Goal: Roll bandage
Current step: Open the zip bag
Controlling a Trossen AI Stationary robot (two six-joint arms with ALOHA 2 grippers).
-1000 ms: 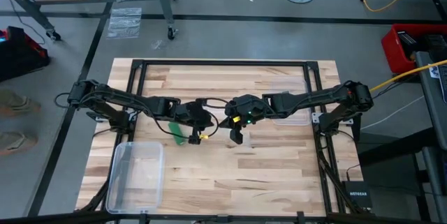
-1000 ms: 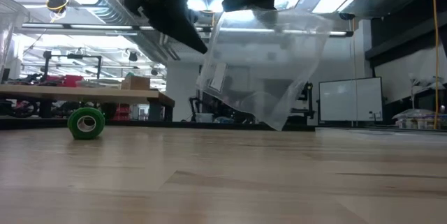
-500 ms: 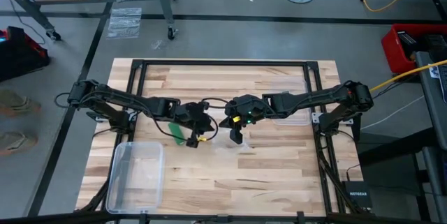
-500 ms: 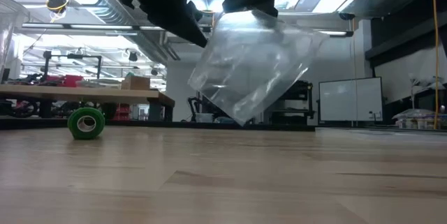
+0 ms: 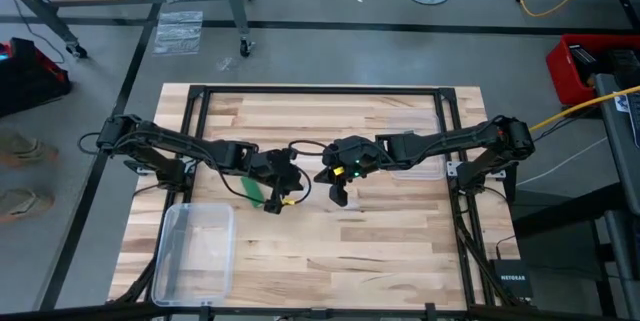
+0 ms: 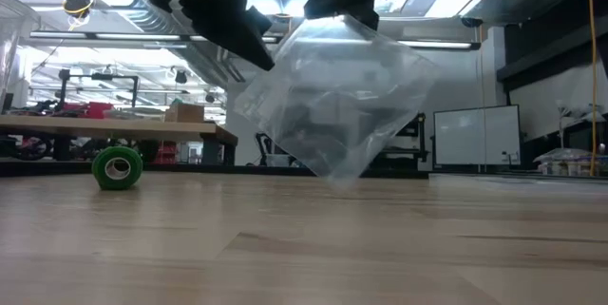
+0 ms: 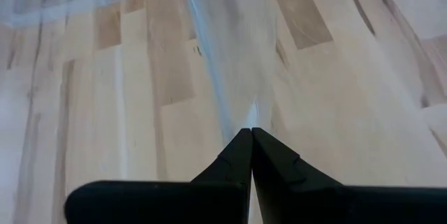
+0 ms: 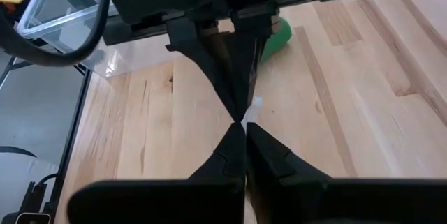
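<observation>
The bandage is a small green roll [image 6: 117,167] resting on its curved side on the table, left of my left gripper; it also shows in the high view [image 5: 255,190] and the right wrist view [image 8: 276,35]. A crinkly clear plastic bag [image 6: 332,105] hangs in the air between both grippers. My left gripper [image 6: 255,47] and my right gripper [image 6: 344,9] are both shut on the bag's top, tips close together, above the middle of the table. My left gripper pinches the bag's upper edge [image 7: 246,116] between its two shut fingers, slanting down from the table's left. The bag hangs below, clear of the table. My right gripper pinches the bag's top edge [image 8: 253,105] between its two shut fingers, coming from the table's right, facing the left gripper's fingers [image 8: 223,91]. The bag hangs below it, clear of the table.
A clear plastic box [image 5: 195,249] stands at the table's near left corner. Another clear flat item [image 5: 418,171] lies under the right arm. Bare wood shows between the bag and the table's near edge [image 5: 340,261].
My left gripper has moved slightly toward the table's left and near edge with its hold on the bag. The bag's lower part has swung toward the left and the bag has spread wider. The green roll has stayed where it was.
</observation>
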